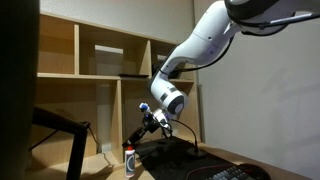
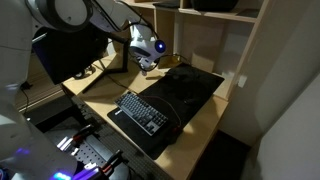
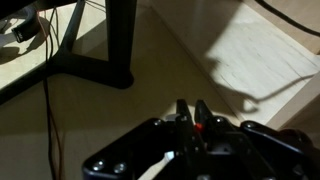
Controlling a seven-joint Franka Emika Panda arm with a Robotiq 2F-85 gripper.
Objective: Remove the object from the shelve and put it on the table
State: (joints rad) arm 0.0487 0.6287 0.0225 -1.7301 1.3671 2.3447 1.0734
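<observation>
Dimly lit room — pale wooden desk, black mat, keyboard, jaws pinched narrowly on small bottle.

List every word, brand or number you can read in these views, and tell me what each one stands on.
No text can be read in any view.
Key legends on the keyboard: too small to read.
Any label on the small white-and-red object: too blurred to read.
Markings on the robot arm: none legible.
</observation>
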